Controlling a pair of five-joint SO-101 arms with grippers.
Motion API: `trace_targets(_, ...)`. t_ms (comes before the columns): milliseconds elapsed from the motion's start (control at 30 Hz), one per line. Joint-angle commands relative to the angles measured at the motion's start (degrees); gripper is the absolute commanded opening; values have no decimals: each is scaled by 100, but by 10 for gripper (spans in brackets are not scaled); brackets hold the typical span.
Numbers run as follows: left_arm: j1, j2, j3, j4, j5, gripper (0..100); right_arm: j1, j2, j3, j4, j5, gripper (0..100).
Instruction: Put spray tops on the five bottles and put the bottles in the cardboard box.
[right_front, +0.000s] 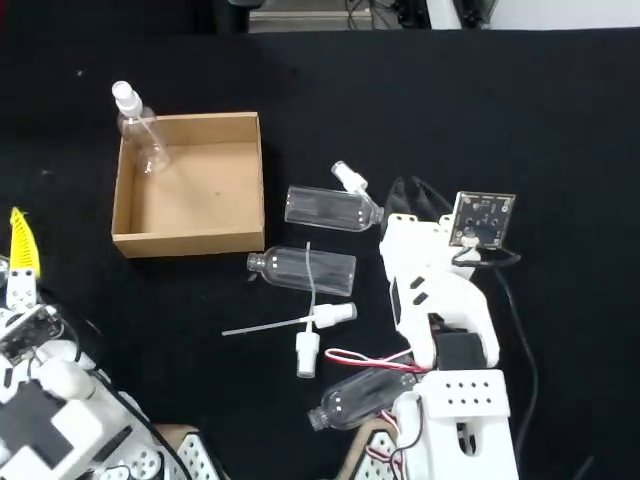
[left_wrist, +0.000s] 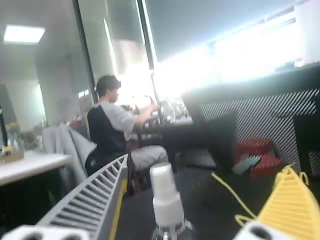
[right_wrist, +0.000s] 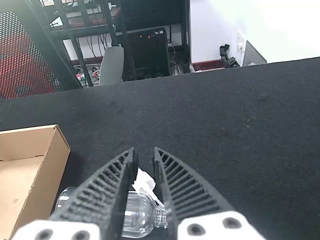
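Observation:
A capped bottle (right_front: 140, 130) stands tilted at the far left corner of the cardboard box (right_front: 190, 240). A second bottle (right_front: 328, 208) lies on its side with a spray top (right_front: 350, 178) at its neck. An uncapped bottle (right_front: 302, 271) lies in front of it, and another (right_front: 360, 396) lies by the right arm's base. Two loose spray tops (right_front: 330, 315) (right_front: 307, 352) lie between them. My right gripper (right_wrist: 144, 151) hovers narrowly open over the lying bottle's neck (right_wrist: 140, 212), holding nothing. My left gripper (left_wrist: 207, 164) is open at the near left, its yellow finger (right_front: 22, 245) far from the box.
The table is covered in black cloth (right_front: 560, 130), with free room on its far and right sides. The right arm's white body (right_front: 440, 300) and a red-and-white cable (right_front: 365, 357) lie close to the nearest bottle. The box's inside (right_front: 200, 185) holds nothing else.

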Motion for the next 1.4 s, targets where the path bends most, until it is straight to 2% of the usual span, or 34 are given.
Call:
trace_targets(0,154,-607,145,-62,-123,418,70,48,-48,-158,9,35)
trace_targets(167,57,-1284,136,-88,-229,419,70,48,-48,-158,9,35)
trace_targets(467,40,-3429,145,-62,-387,418,70,48,-48,-158,9,35)
trace_targets(533,48,-3596,145,132,-369,418,70,48,-48,-158,9,35)
trace_targets(767,-233,-3675,154,2549,-369,418,70,48,-31,-158,9,35)
trace_targets(1033,-725,-3657,154,4185,-360,418,70,48,-31,-158,9,36)
trace_targets(1200,-532,-3675,154,5415,-360,417,70,48,-31,-158,9,36)
trace_targets(1367,-391,-3719,154,7007,-360,417,70,48,-31,-158,9,36)
